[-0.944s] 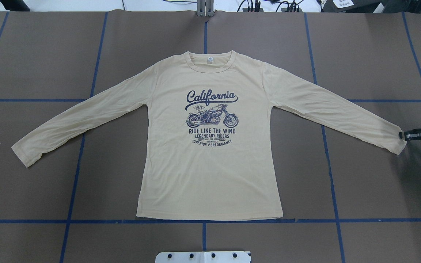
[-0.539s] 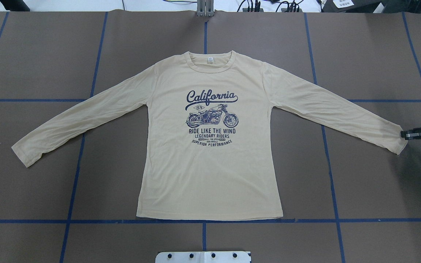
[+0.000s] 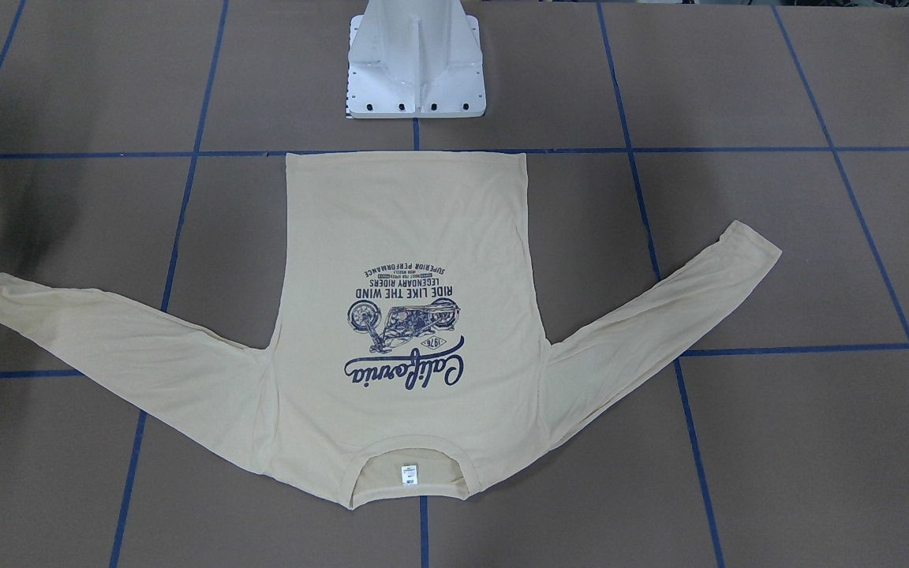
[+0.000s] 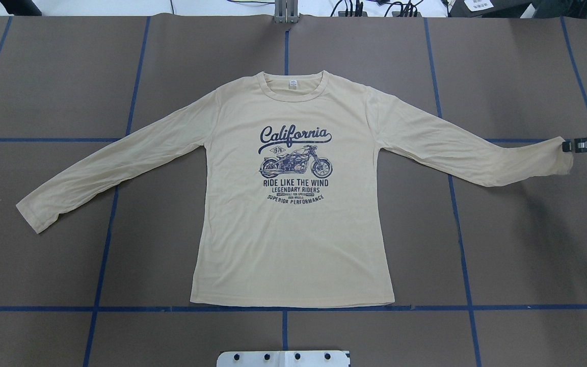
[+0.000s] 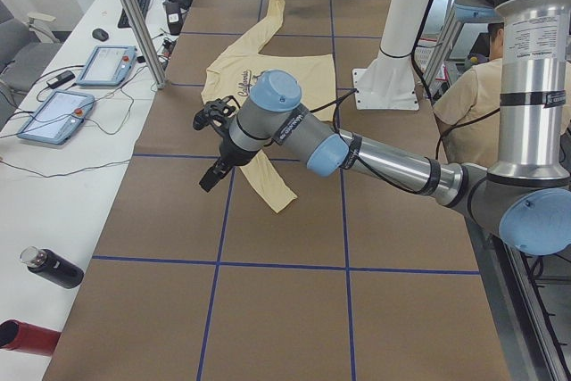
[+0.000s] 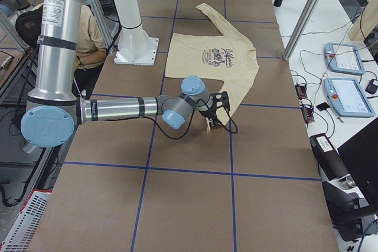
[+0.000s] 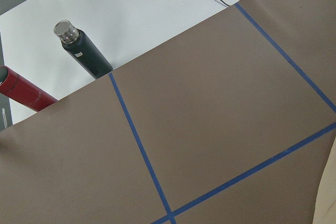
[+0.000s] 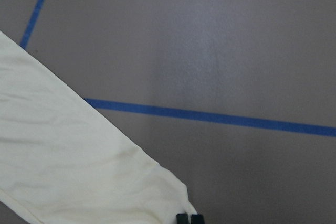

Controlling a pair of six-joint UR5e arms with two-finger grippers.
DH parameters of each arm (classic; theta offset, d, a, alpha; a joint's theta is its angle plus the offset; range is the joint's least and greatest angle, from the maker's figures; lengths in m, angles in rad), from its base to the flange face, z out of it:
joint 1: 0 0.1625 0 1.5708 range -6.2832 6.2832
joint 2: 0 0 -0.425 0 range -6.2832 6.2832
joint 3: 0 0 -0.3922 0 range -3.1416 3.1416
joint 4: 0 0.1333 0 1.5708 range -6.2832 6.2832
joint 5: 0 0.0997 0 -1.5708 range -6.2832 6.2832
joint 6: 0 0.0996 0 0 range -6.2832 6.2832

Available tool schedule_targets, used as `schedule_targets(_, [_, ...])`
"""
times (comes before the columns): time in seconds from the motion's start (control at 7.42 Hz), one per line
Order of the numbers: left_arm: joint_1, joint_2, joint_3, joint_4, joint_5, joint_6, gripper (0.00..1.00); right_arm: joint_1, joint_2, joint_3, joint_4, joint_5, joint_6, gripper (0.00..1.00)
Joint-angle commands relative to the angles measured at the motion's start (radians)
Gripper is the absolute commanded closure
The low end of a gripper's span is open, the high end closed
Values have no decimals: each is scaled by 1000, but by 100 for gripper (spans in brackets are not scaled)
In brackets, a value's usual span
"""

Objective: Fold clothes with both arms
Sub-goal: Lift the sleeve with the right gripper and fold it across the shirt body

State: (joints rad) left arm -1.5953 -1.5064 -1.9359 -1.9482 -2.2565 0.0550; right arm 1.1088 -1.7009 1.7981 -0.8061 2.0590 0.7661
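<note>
A brown surface [image 4: 44, 76] marked into squares by blue tape lines [image 4: 120, 308] carries a pale cream-yellow long-sleeved T-shirt [image 4: 293, 244], which lies flat and face up at its middle with the hem toward the white pedestal base [image 3: 415, 63]. The navy California print [image 4: 296, 168] shows in full. The left arm [image 5: 384, 160] reaches out well above the surface, beside the sleeve on the robot's left. The right arm [image 6: 112, 109] stretches over the surface to the other sleeve, which bends toward its raised cuff. The right tool [image 4: 568, 147] is clenched on that sleeve's cuff [image 4: 561, 158], its fingertips [image 8: 189, 217] pressed together at the cuff's corner. The left tool [image 5: 211, 176] hangs over bare surface, and I cannot tell whether it is released or clenched. A black bottle [image 7: 84, 51] and a red bottle [image 7: 23, 90] lie beyond the surface's edge. A small white neck label [image 4: 292, 84] sits inside the collar.
</note>
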Motion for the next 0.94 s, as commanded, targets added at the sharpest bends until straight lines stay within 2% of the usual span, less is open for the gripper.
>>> schedule_targets(0.0, [0,-2,0,0,0,-3,0,17,140,109,-180,-11,13,100])
schedule_targets(0.13, [0,0,-2,0,0,-3,0,-7,252,106,-258,-45,48,100])
schedule_targets(0.27, [0,-2,-2,0,0,-4,0,-58,380,106,-386,-75,105,100])
schedule_targets(0.54, [0,-2,2,0,0,-4,0,-237,655,83,-645,-288,270,100])
schedule_targets(0.67, [0,-2,3,0,0,-4,0,-289,749,37,-677,-365,335,100])
schedule_targets(0.81, [0,-2,3,0,0,-4,0,-323,852,-58,-676,-413,390,100])
